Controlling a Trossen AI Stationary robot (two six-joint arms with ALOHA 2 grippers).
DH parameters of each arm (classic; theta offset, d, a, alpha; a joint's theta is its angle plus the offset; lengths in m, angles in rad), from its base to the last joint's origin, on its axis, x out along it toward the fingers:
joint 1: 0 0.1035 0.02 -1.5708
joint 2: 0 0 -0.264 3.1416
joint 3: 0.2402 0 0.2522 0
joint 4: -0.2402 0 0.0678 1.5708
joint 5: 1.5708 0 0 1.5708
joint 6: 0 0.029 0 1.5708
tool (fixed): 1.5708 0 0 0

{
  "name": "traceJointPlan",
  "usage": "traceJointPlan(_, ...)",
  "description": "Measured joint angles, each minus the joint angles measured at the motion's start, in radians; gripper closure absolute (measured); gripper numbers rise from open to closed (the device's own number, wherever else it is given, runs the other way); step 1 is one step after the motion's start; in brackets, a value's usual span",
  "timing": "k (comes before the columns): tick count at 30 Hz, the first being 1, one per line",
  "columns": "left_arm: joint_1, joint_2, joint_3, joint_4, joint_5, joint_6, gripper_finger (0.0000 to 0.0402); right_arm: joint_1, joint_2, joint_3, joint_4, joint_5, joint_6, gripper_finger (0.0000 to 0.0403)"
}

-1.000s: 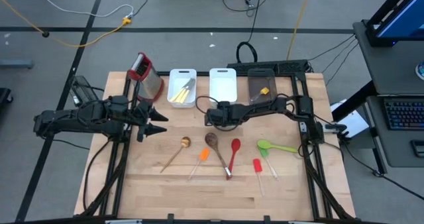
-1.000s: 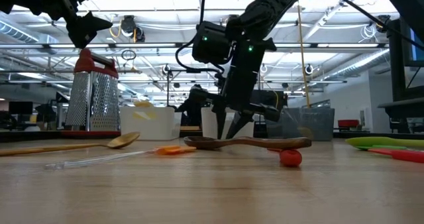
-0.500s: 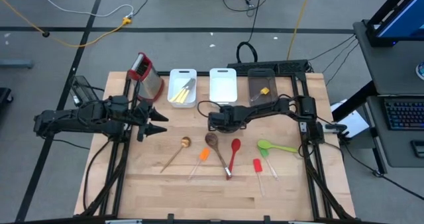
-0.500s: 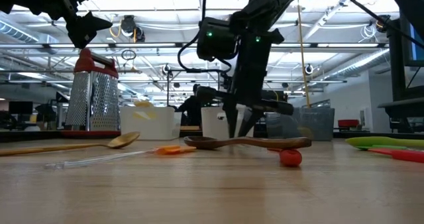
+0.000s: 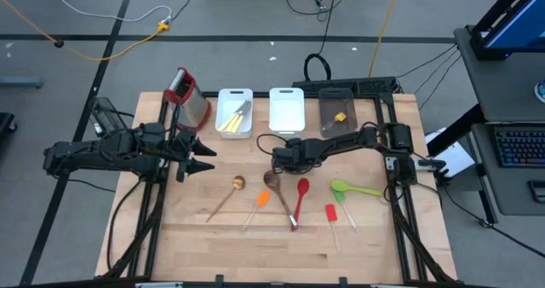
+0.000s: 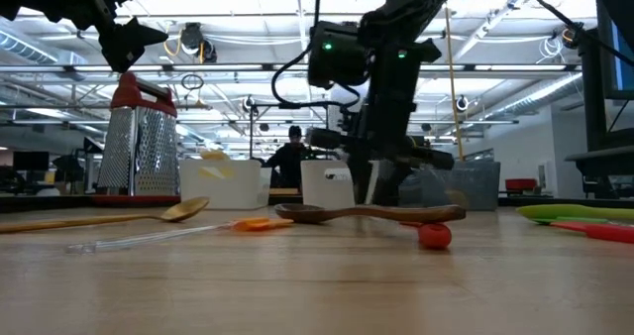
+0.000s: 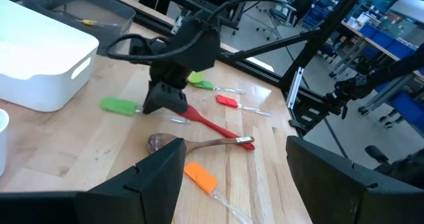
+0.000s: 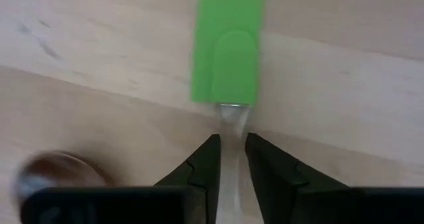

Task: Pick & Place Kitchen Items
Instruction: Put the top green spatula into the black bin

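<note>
My right gripper (image 8: 230, 159) is down at the table over a green mini spatula (image 8: 226, 48). Its fingers are a narrow gap apart, one on each side of the spatula's clear handle, just behind the blade. In the left wrist view the green blade (image 7: 119, 106) sticks out beside that gripper (image 7: 162, 105). The spatula lies flat on the wood. My left gripper (image 5: 203, 158) is open and holds nothing, hovering high near the grater. A dark wooden spoon (image 5: 278, 190), red spoon (image 5: 301, 198), orange spatula (image 5: 260, 201), pale wooden spoon (image 5: 226, 197), red spatula (image 5: 332, 213) and lime-green spoon (image 5: 353, 187) lie on the table. My right gripper comes from above, pointing down, with its fingers (image 8: 205, 161) across the green spatula's clear handle (image 8: 230, 121) right behind the blade. I cannot tell whether they touch the handle. The spatula lies flat on the table.
At the far edge stand a steel grater with red handle (image 5: 187, 96), a white bin (image 5: 234, 113) holding utensils, a second white bin (image 5: 287, 109) and a grey bin (image 5: 336, 113) with a yellow item. A person stands in the room beyond (image 6: 294, 157).
My right gripper has moved a little toward the table's right and near edges and risen slightly, still close to the table, by the dark wooden spoon's bowl. The utensils on the table have stayed in place.
</note>
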Motion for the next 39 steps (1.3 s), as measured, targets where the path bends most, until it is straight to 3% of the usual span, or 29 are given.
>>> traceJointPlan(7, 0.0, 0.0, 0.0, 0.0, -0.002, 0.001, 0.0133, -0.006, -0.052, -0.005, -0.027, 0.039, -0.024, 0.028)
traceJointPlan(20, 0.0, 0.0, 0.0, 0.0, -0.002, 0.0, 0.0133, -0.032, -0.055, -0.002, 0.021, 0.047, -0.023, 0.0155)
traceJointPlan(39, 0.0, 0.0, 0.0, 0.0, -0.002, 0.003, 0.0133, -0.134, -0.054, 0.001, 0.052, 0.0, -0.039, 0.0141)
